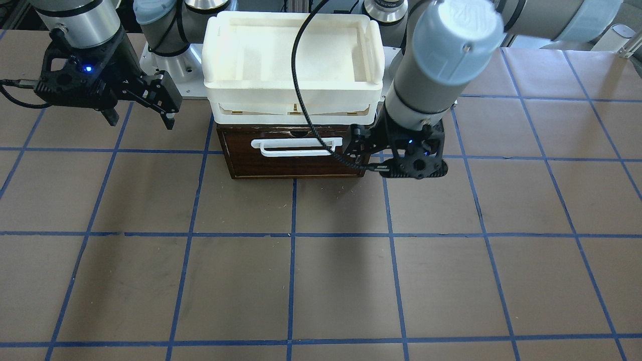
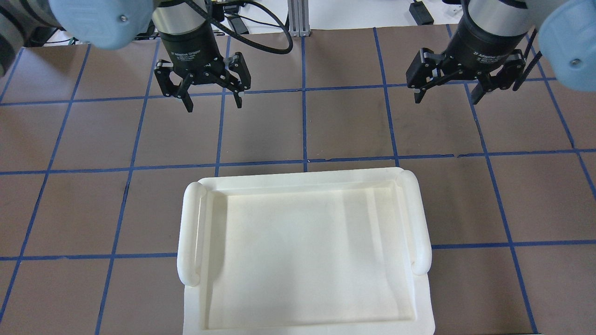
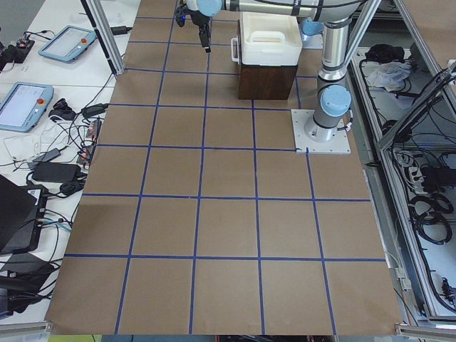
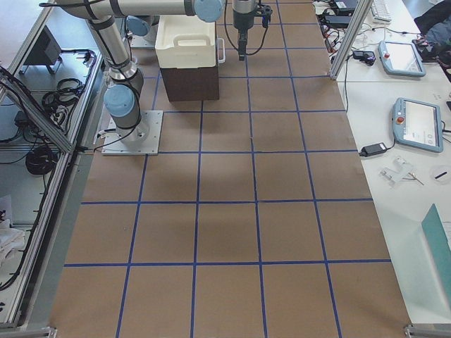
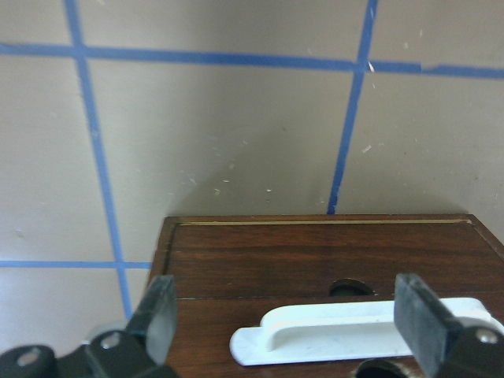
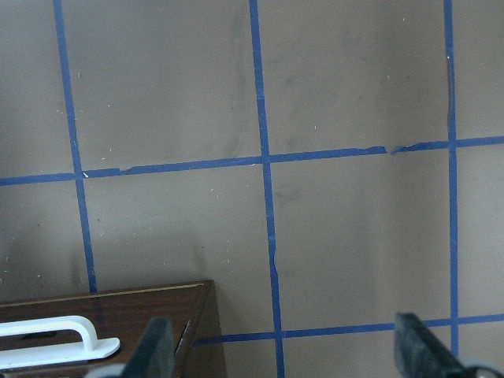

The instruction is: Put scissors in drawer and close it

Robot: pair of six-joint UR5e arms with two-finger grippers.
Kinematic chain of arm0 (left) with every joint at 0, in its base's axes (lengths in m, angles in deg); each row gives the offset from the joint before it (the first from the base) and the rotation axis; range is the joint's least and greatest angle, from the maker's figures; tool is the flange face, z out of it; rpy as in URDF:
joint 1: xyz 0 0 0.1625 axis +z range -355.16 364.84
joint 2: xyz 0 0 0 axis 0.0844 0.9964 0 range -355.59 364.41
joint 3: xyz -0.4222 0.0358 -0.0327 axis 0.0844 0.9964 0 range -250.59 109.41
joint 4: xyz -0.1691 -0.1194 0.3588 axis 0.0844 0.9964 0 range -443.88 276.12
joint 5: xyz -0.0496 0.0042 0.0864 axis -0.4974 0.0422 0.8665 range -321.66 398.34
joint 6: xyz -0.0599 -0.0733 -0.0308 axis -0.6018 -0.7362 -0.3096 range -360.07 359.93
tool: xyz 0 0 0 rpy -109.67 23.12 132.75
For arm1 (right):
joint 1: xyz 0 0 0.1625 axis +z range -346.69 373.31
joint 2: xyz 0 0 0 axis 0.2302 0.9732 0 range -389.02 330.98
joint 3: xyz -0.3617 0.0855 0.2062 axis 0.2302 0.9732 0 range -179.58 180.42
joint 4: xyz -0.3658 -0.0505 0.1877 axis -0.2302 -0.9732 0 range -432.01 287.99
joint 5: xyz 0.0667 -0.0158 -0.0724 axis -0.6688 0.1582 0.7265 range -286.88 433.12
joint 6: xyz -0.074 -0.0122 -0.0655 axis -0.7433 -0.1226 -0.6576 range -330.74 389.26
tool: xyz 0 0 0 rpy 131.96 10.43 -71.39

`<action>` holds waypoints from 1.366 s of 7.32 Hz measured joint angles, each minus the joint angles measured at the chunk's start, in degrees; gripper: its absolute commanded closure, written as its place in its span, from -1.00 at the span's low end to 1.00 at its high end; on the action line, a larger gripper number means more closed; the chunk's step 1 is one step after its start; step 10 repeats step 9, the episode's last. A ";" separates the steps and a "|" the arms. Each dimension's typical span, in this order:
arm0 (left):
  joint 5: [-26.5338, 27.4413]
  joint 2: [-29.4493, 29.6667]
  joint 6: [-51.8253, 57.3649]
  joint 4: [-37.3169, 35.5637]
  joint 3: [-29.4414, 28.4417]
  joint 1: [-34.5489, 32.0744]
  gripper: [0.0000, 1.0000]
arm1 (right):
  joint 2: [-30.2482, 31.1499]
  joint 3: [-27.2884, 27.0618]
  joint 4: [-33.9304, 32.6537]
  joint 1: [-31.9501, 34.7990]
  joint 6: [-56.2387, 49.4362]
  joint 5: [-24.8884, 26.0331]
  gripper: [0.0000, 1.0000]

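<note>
The drawer (image 1: 296,163) shows its dark brown front and white bar handle (image 1: 293,147); it looks pushed in, and its inside does not show. The scissors are in no view. My left gripper (image 1: 381,150) hangs open in front of the drawer's end. In the left wrist view, one finger stands left of the handle (image 5: 354,335) and the other over its right part, both above it. My right gripper (image 1: 140,119) is open and empty, off to the drawer's other side. The right wrist view shows the drawer's corner (image 6: 110,315). Both grippers are open in the overhead view: the left gripper (image 2: 214,100) and the right gripper (image 2: 447,95).
A white tray (image 1: 293,95) sits on top of the drawer's cabinet and hides it from overhead (image 2: 302,177). The table is brown with a blue tape grid (image 1: 293,235). The arm bases (image 3: 324,132) stand behind the cabinet.
</note>
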 measured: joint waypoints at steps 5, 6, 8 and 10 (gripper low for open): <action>1.02 -11.96 4.50 -4.67 4.40 2.78 -1.00 | 1.55 0.05 -0.01 0.13 -0.05 -0.83 -1.00; 1.11 -12.32 4.65 -6.13 5.81 2.79 -1.00 | 2.16 0.09 -0.04 0.15 -0.16 -1.16 -1.00; 1.36 -12.84 4.71 -7.37 7.12 2.82 -1.00 | 3.19 0.04 -0.03 0.15 -0.66 -1.22 -1.00; 1.32 -13.04 4.76 -7.18 7.16 2.92 -1.00 | 3.39 -0.01 -0.04 0.15 -0.77 -1.20 -1.00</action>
